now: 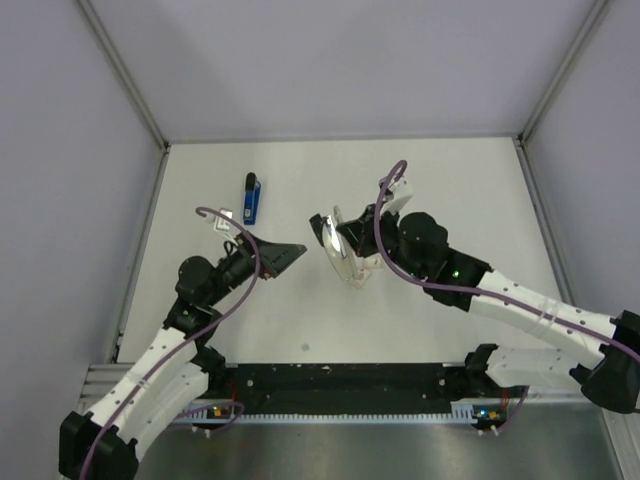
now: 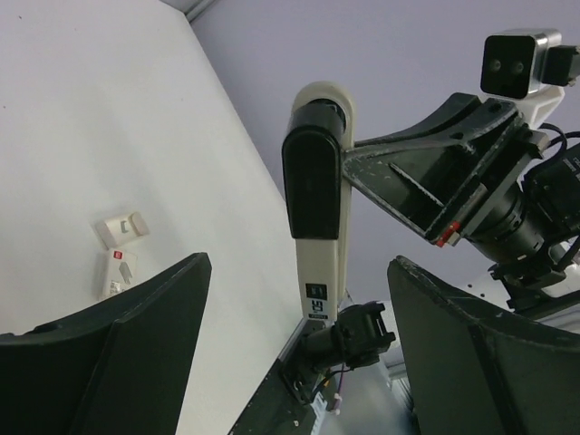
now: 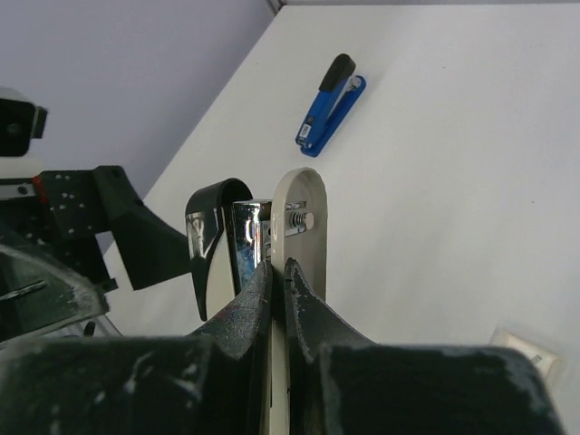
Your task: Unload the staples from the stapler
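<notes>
Blue stapler [image 1: 251, 198] lies far left on the table [image 1: 450, 200], long axis running near to far. Left gripper [image 1: 288, 253] spread wide and empty, just near-right of it; likely the closer arm. Right gripper [image 3: 279, 268] is clamped on a cream-and-chrome object [image 3: 299, 204], further right.
</notes>
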Robot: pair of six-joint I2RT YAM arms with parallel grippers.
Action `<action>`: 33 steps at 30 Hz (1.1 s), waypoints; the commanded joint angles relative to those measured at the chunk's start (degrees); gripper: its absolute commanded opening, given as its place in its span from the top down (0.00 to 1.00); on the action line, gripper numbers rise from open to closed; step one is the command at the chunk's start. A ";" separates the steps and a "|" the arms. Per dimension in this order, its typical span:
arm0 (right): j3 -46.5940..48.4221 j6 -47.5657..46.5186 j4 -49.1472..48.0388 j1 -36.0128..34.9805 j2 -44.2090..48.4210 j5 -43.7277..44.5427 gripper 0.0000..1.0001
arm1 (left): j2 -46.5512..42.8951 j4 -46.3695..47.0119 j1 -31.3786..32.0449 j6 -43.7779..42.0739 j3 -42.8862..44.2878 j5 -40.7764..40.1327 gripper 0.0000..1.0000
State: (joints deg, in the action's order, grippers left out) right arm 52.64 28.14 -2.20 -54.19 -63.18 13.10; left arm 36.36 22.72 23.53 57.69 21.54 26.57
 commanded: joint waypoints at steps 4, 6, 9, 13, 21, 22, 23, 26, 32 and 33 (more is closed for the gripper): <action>6.33 -1.42 -3.17 -4.42 1.04 -2.47 1.00 | 3.80 11.64 1.87 4.89 -0.97 0.77 0.16; 7.38 -1.51 -2.90 -5.13 -0.10 -2.73 1.00 | 4.16 12.08 2.40 4.80 -1.15 0.42 0.17; 8.26 -1.34 -2.55 -5.83 -1.68 -2.82 1.00 | 4.68 13.22 2.75 5.15 -1.33 -0.02 0.17; 8.79 -1.16 -3.16 -6.27 -3.09 -2.99 1.00 | 5.48 13.75 3.19 5.06 -1.24 -0.20 0.18; 9.85 -1.51 -2.11 -6.71 -4.06 -3.52 1.00 | 5.47 16.83 3.19 5.24 -2.38 -1.17 0.30; 9.59 -1.42 -2.20 -6.63 -4.15 -3.70 1.00 | 5.82 17.35 3.36 5.41 -2.38 -0.99 0.33; 9.50 -1.16 -2.46 -6.80 -4.06 -3.87 1.00 | 6.09 17.88 3.37 5.59 -2.47 -0.90 0.37; 9.58 -1.07 -2.38 -7.15 -4.41 -4.23 1.00 | 7.32 19.81 3.72 6.12 -2.73 -0.82 0.44; 9.94 -1.42 -1.58 -7.42 -4.15 -5.02 1.00 | 9.43 24.03 4.16 6.03 -3.34 -0.11 0.75; 9.85 -1.51 -1.23 -7.50 -3.97 -4.93 1.00 | 9.87 25.26 4.24 6.03 -3.61 0.15 0.79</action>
State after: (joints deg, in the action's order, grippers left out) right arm 57.91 26.30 1.23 -60.84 -68.16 9.34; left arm 45.19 39.79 27.18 64.10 18.81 25.71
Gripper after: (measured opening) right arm 0.024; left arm 0.364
